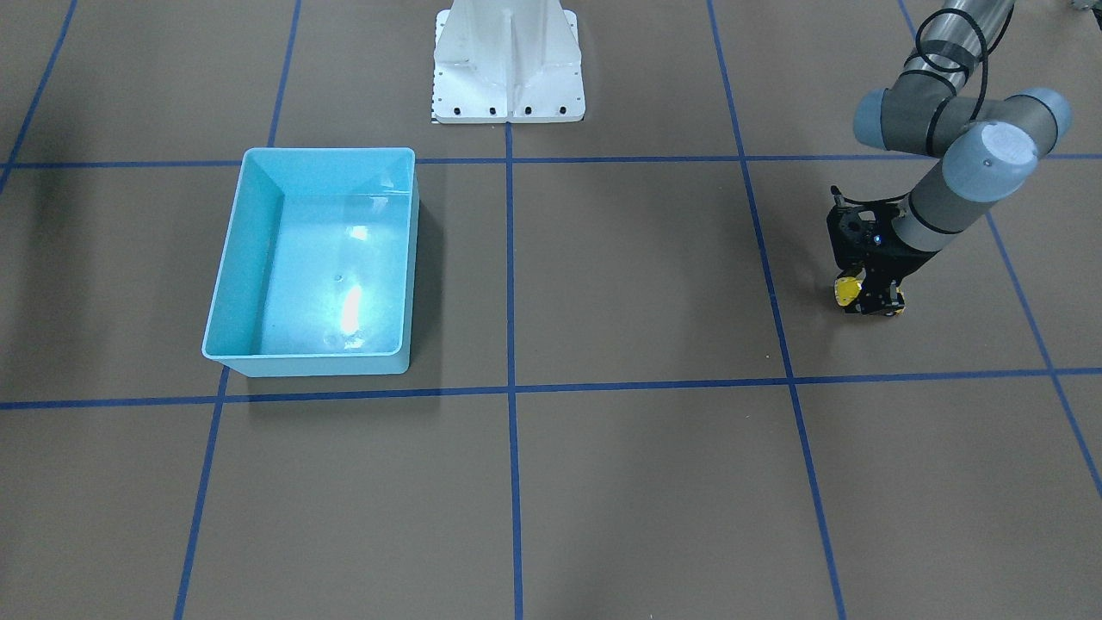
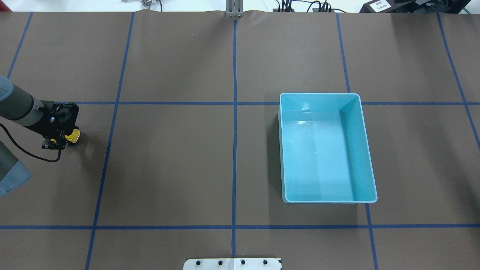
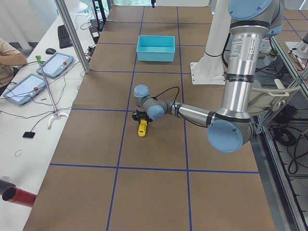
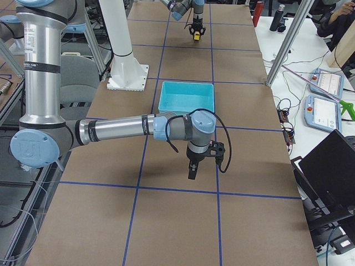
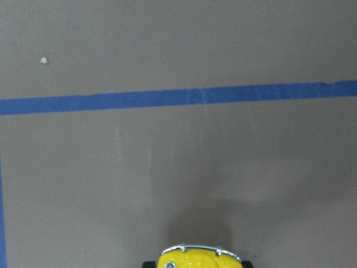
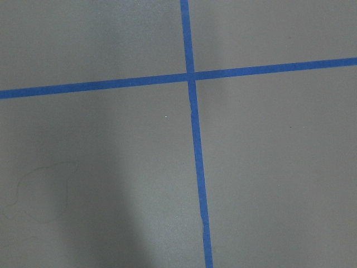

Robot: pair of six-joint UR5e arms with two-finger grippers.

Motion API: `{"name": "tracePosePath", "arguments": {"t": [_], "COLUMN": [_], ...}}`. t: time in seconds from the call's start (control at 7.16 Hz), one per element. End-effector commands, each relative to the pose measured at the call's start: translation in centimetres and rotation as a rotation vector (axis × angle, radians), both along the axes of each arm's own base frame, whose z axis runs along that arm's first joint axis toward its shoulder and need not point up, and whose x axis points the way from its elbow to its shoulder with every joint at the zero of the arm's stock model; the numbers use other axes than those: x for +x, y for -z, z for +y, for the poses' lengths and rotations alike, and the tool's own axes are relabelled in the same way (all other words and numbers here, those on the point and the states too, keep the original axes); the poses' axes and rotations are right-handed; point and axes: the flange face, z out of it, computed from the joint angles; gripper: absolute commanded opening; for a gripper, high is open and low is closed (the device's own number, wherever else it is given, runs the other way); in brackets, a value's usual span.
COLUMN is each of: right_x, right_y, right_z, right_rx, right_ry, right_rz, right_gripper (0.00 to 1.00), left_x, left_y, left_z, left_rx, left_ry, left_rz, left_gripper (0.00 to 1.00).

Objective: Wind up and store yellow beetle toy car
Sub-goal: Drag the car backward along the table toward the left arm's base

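Yellow, glossy, beetle-shaped toy car (image 1: 847, 291) down at the left end of the brown paper-covered table (image 1: 646, 275), clamped across its flanks by the black left gripper (image 1: 874, 306). Jaws narrowed to the width of the body, with yellow showing on either side of them and the car's rounded end just visible at the bottom edge of the left wrist view. Judged step: winding, with the wheels apparently on the surface, though contact not confirmable from these views. Apply steady downward pressure to make the wheels bite rather than skid on the smooth paper. Draw back straight along the car's long axis and avoid any yaw, sideways scrub being likely to waste the stroke. Do not relax the clamp before lifting, to prevent a wound car from shooting away. Lift vertically to free the wheels, then carry right across the blue tape lines (image 1: 510, 275) to the light-blue rectangular plastic bin (image 1: 232, 258), well apart on the right half of the table. Release low inside the walls. Right gripper (image 4: 192, 172) visible only in the right side view, hanging over the table to the right of the bin; fully open. Hold it clear of the transfer path.
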Motion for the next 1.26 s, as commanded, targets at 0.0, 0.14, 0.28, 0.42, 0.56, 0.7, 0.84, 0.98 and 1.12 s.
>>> {"name": "tracePosePath", "arguments": {"t": [0.0, 0.14, 0.28, 0.42, 0.56, 0.7, 0.84, 0.98, 1.12], "right_x": [0.0, 0.0, 0.1, 0.0, 0.0, 0.1, 0.0, 0.1, 0.0], "right_y": [0.0, 0.0, 0.0, 0.0, 0.0, 0.0, 0.0, 0.0, 0.0], "right_z": [0.0, 0.0, 0.0, 0.0, 0.0, 0.0, 0.0, 0.0, -0.1], "right_rx": [0.001, 0.001, 0.002, 0.002, 0.002, 0.001, -0.001, 0.001, 0.001], "right_ry": [0.000, 0.000, -0.001, 0.000, 0.000, -0.001, 0.000, -0.001, 0.000], "right_rz": [0.000, 0.000, 0.000, 0.000, 0.001, 0.000, 0.000, 0.000, 0.002], "right_gripper": [1.00, 1.00, 1.00, 1.00, 1.00, 1.00, 1.00, 1.00, 1.00], "left_x": [-0.2, -0.6, -1.2, -1.8, -1.8, -1.9, -1.9, -1.9, -1.9], "left_y": [-1.0, -1.8, -2.3, -2.4, -2.5, -2.5, -2.5, -2.6, -2.5], "left_z": [-0.1, 0.3, 0.4, 0.2, 0.2, 0.2, 0.2, 0.2, 0.2], "left_rx": [0.005, 0.003, 0.016, 0.018, 0.015, 0.017, 0.019, 0.015, 0.017], "left_ry": [0.003, 0.004, -0.004, -0.004, -0.013, -0.014, -0.013, -0.014, -0.015], "left_rz": [0.006, 0.004, 0.000, 0.002, 0.009, 0.009, 0.009, 0.007, 0.008], "left_gripper": [0.00, 0.00, 0.00, 0.00, 0.00, 0.00, 0.00, 0.00, 0.00]}}
